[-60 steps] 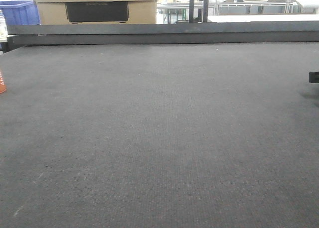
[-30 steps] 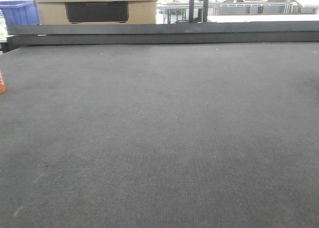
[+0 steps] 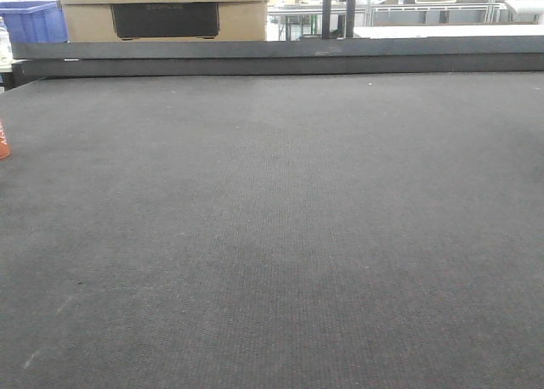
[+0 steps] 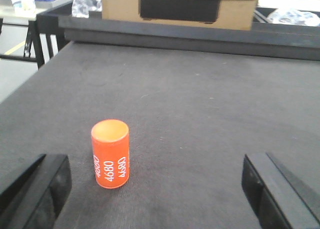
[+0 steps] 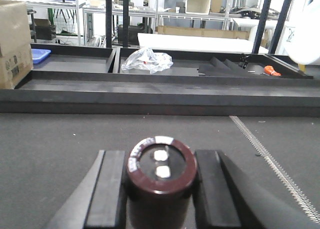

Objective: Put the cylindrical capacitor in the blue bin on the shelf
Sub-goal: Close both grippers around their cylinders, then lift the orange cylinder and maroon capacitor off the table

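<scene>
Two grippers, one capacitor held

One cylindrical capacitor, dark maroon with two pale terminals on its top face, stands upright in the right gripper. That gripper's black fingers are closed narrowly against the capacitor's sides, one on each side. Under and ahead of it runs the dark worktop. Beyond that sit low black trays, and a crumpled clear plastic bag lies in one of them, well ahead of the gripper.

The left gripper is spread wide and grips nothing. An orange cylinder (printed 4680 in white) stands upright on the worktop just ahead of the gap. It is nearer the finger at the picture's left and touches neither finger. Far ahead of this gripper, past the worktop's far edge, stands a cardboard box.

From the front view only a sliver of the orange cylinder shows, at the left border; neither gripper appears there.
</scene>
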`<action>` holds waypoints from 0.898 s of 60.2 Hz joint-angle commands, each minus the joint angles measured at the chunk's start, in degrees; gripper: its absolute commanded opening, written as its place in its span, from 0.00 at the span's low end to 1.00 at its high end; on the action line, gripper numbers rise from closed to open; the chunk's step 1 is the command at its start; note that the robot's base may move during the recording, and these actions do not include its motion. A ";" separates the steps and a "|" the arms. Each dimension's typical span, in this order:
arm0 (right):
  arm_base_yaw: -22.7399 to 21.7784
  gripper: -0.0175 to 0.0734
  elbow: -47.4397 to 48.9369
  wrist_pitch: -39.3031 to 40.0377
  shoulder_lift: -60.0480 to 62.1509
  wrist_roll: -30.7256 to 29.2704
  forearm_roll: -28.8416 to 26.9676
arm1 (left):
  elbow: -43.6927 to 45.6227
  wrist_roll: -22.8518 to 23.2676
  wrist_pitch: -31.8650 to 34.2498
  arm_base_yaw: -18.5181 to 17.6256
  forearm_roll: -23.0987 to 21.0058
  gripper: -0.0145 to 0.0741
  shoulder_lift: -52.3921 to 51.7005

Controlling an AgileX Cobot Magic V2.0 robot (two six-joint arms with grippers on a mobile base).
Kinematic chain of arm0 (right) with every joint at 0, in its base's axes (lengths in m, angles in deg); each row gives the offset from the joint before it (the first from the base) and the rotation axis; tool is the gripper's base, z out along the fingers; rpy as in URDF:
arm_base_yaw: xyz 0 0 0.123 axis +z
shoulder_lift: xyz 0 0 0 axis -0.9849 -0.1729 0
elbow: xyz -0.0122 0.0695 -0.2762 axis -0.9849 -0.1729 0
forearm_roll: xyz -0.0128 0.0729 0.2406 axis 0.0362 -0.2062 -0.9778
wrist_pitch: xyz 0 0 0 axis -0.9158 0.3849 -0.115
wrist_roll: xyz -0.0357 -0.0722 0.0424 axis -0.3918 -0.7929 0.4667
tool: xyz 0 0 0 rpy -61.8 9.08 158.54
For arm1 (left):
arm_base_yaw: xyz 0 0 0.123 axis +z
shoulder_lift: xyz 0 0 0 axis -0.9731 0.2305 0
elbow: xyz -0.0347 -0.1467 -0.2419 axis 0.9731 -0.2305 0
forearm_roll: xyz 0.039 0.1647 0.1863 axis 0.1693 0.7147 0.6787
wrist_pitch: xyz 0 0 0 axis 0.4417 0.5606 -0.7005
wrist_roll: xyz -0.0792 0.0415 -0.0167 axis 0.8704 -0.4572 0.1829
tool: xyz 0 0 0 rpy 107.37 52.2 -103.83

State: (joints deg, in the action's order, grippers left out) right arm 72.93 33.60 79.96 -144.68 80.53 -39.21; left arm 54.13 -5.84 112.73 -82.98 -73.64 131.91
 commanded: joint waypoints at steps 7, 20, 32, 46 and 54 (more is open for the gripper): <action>-0.04 0.01 0.07 -3.36 4.67 -0.20 0.24 | 2.71 -0.10 13.74 -0.15 -5.71 0.84 14.86; -0.04 0.01 0.07 -3.88 6.41 -0.20 0.24 | 10.35 -0.10 16.34 2.60 -5.99 0.84 28.08; -0.04 0.01 0.07 -3.99 6.47 -0.20 0.24 | 18.23 -0.10 14.57 4.98 -6.30 0.84 36.00; -0.04 0.01 0.07 -3.99 6.47 -0.20 0.24 | 23.70 -0.10 11.55 4.98 -6.30 0.84 41.65; -0.04 0.01 0.07 -3.99 6.47 -0.20 0.24 | 25.09 -0.10 12.50 4.98 -6.30 0.84 44.49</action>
State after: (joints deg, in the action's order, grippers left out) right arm 72.93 33.60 74.53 -138.73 80.53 -39.21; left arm 78.29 -5.84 123.89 -78.09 -79.83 175.14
